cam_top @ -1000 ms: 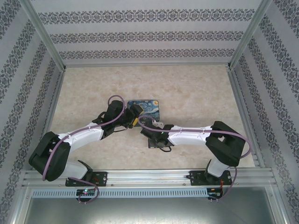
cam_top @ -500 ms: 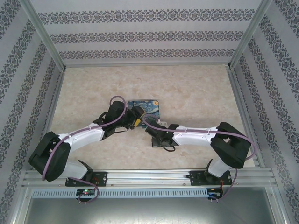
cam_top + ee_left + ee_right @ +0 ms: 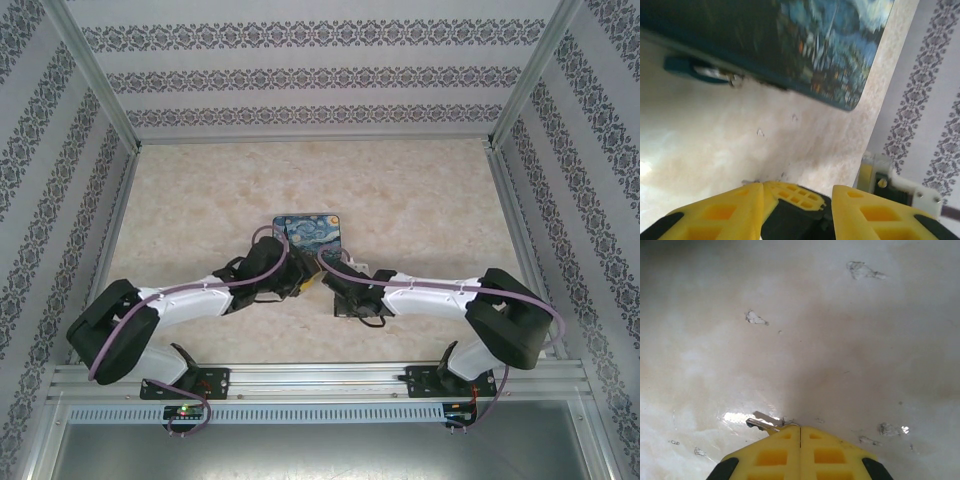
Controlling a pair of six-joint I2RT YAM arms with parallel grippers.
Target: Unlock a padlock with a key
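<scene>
One padlock (image 3: 308,232); marbled tabletop (image 3: 420,190); patterned walls (image 3: 320,75)

Near side of padlock (image 3: 308,232) crowded: left gripper (image 3: 797,186) and right gripper (image 3: 800,428) converge there, close together, with the key (image 3: 697,69) in the right gripper's fingertips. Table (image 3: 420,190) open beyond and to either side, up to the patterned walls (image 3: 300,75).

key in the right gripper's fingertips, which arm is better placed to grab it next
Left, probably. The left gripper is open and faces the right gripper, which holds the key. The right gripper is shut, pointed at the table.
</scene>
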